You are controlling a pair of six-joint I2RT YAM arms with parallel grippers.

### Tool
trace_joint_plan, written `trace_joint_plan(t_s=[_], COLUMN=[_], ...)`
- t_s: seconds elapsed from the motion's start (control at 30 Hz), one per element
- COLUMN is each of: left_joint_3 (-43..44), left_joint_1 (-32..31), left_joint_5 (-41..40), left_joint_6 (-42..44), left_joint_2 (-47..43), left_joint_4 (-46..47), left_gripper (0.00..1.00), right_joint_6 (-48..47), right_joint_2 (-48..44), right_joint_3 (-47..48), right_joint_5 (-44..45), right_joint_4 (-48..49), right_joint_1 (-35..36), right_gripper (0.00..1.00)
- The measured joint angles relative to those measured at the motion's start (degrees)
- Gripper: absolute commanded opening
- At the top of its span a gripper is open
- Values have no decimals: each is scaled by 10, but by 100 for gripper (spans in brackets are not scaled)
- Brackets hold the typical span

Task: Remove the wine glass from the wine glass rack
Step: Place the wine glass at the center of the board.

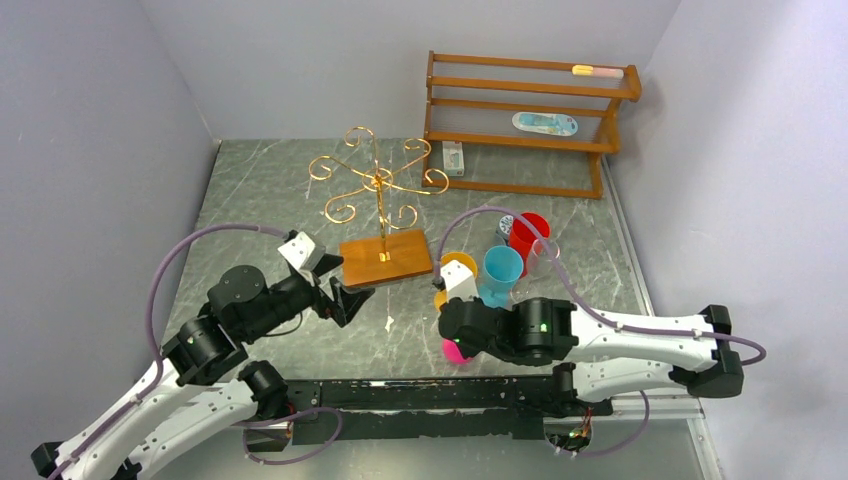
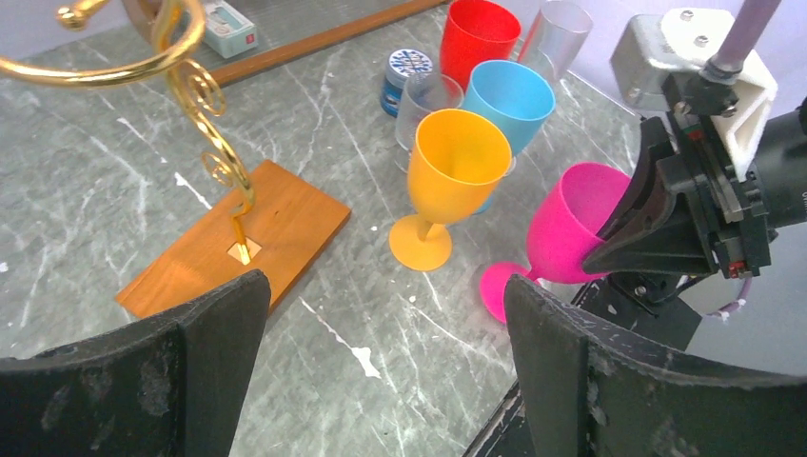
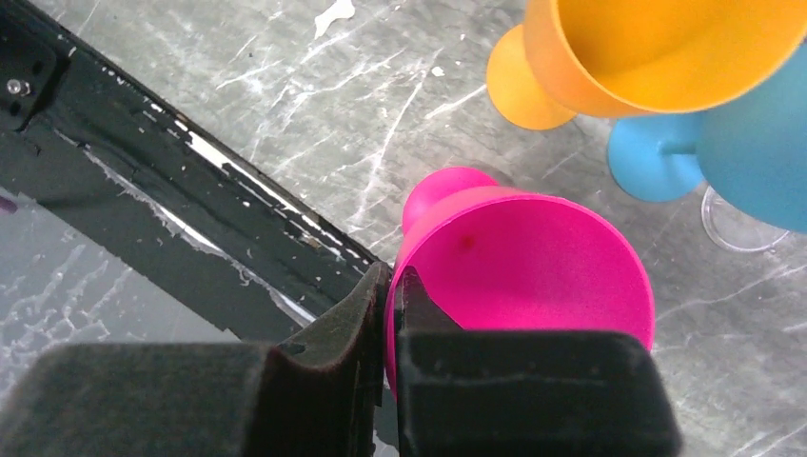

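The pink wine glass (image 3: 533, 257) is off the rack. It sits at the lower centre of the top view, tilted, with the right gripper (image 3: 390, 286) pressed together on its rim, one finger inside the bowl and one outside. Its foot is low by the desk (image 1: 260, 200), but I cannot tell if it touches.

The wine glass rack (image 1: 378, 185) stands at the upper centre of the top view, well apart from the glass, and none of its curled gold arms carries anything. The lifting-off therefore looks done. What seems left is to set the glass upright and let go.

The left gripper (image 2: 385, 381) is spread wide and holds nothing, pointing at the rack's wooden base.

By count there is one rack and four coloured glasses: the pink one, an orange glass (image 2: 455, 162) just beside it, a blue glass (image 2: 512, 95) and a red glass (image 2: 481, 33). Two clear glasses (image 2: 423, 95) show behind these, next to one small blue-lidded jar (image 2: 404, 71). One wooden shelf (image 1: 530, 120) stands at the upper right.
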Motion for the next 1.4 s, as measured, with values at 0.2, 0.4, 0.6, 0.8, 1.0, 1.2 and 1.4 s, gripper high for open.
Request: trace_joint_plan(t_s=[0.2, 0.4, 0.6, 0.8, 1.0, 1.2, 1.4], left_joint_3=[0, 0, 0, 2, 6, 6, 6], left_joint_1=[0, 0, 0, 0, 0, 0, 0], left_joint_5=[-30, -39, -36, -28, -21, -21, -21], left_joint_6=[-4, -5, -5, -5, -5, -5, -5], left_joint_2=[-19, -19, -11, 12, 17, 17, 17], left_joint_4=[-4, -7, -7, -11, -11, -11, -11], left_gripper=[97, 97, 97, 97, 97, 97, 97], right_joint_6=[18, 26, 40, 53, 67, 69, 44], right_joint_2=[-58, -60, -29, -26, -35, -36, -37], right_joint_3=[-41, -50, -50, -67, -75, -76, -76], right_joint_5=[27, 43, 63, 76, 83, 78, 38], right_joint_4=[5, 10, 7, 12, 13, 16, 41], right_joint_1=[0, 0, 0, 0, -3, -35, -119], right_gripper=[0, 0, 0, 4, 5, 3, 3])
